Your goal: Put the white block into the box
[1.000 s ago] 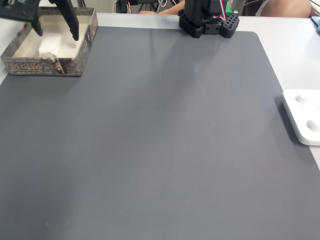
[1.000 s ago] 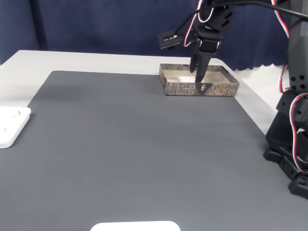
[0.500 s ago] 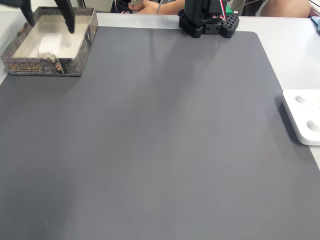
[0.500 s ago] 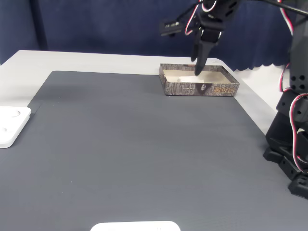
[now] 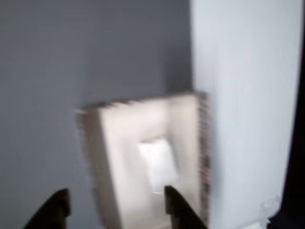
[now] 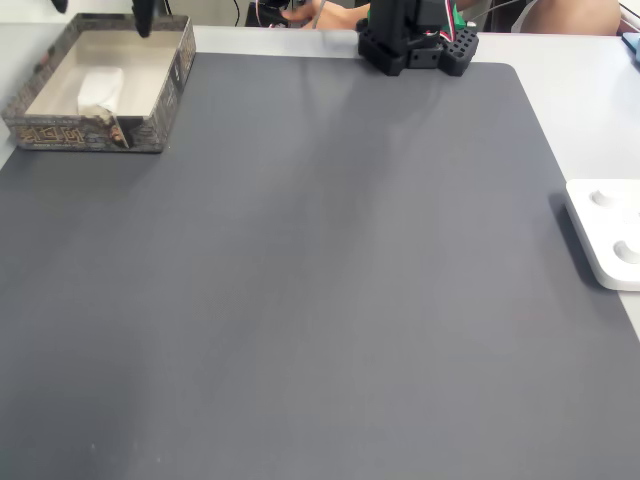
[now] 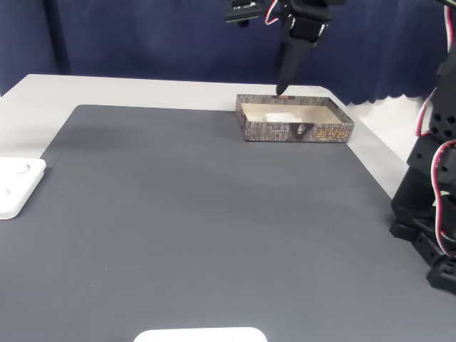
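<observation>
The white block [image 6: 100, 88] lies flat inside the box [image 6: 80, 135] at the mat's far left corner, and nothing touches it. In the other fixed view the block [image 7: 281, 116] shows just over the wall of the box [image 7: 285, 132]. My gripper [image 7: 283, 84] hangs above the box's far side, fingers pointing down. In the blurred other view the block [image 5: 157, 162] rests on the cream floor of the box [image 5: 93, 157], and my gripper [image 5: 116, 214] is open and empty well above it. Two dark fingertips [image 6: 143, 15] reach in at the top edge.
A dark grey mat [image 6: 330, 280] covers most of the table. A flat white panel with round buttons [image 6: 610, 235] lies at the mat's right edge. The arm's black base [image 6: 415, 40] stands at the far edge. A hand [image 6: 320, 12] shows behind it.
The gripper has risen from inside the box to well above it, still open. The white block stays lying in the box.
</observation>
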Action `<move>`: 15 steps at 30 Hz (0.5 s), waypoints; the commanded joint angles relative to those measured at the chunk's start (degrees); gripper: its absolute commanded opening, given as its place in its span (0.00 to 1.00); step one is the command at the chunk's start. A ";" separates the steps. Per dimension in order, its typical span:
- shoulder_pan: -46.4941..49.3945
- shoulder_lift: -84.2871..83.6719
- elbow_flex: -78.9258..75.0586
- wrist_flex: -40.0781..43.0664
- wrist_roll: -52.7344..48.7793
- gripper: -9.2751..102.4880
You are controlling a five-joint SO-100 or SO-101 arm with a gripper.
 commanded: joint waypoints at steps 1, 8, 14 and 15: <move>-5.45 7.82 0.35 3.60 -5.01 0.27; -12.92 12.48 5.98 6.50 -6.24 0.24; -20.74 18.19 13.36 6.50 -13.27 0.22; -22.41 19.07 14.50 6.50 -14.59 0.21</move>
